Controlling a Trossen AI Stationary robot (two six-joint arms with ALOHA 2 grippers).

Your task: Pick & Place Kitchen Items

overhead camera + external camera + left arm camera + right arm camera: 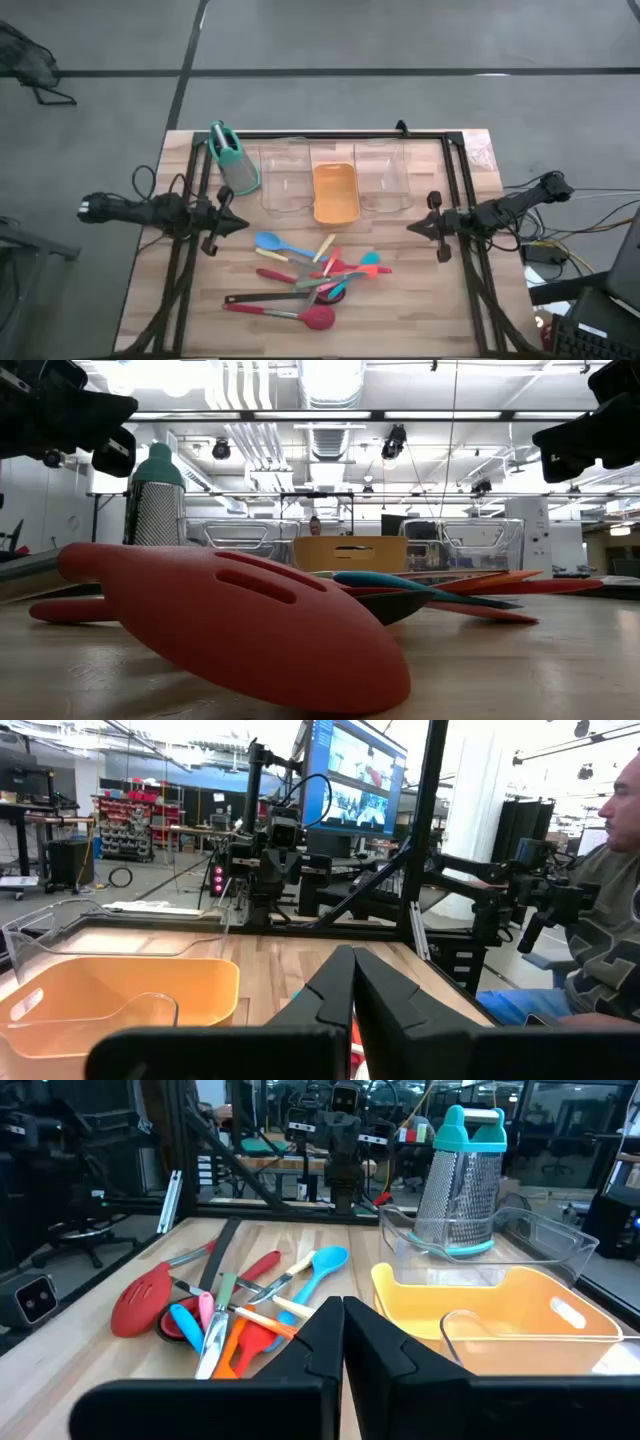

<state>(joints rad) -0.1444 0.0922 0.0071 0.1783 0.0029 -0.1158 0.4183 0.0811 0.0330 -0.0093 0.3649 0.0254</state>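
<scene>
High view is showing you the kitchen items (310, 280) lying in a loose heap on the wooden table (420, 300), toward its near edge: a blue spoon (270, 243) at the heap's back left and a long red slotted spoon (300, 316) nearest the front. Behind them an orange tray (335, 192) is sitting between two clear trays (283, 180), with a teal-and-grey grater (233, 158) at the row's left end. Your left gripper (240, 224) and right gripper (412, 227) are hovering either side of the heap, both pinched closed on nothing, with bare wood between them and the utensils.

Low view is filling up with the red slotted spoon's head (250, 625), blocking most of the heap.

Right wrist view is looking over the closed fingers (330, 1340) at the utensils, trays alongside.
</scene>
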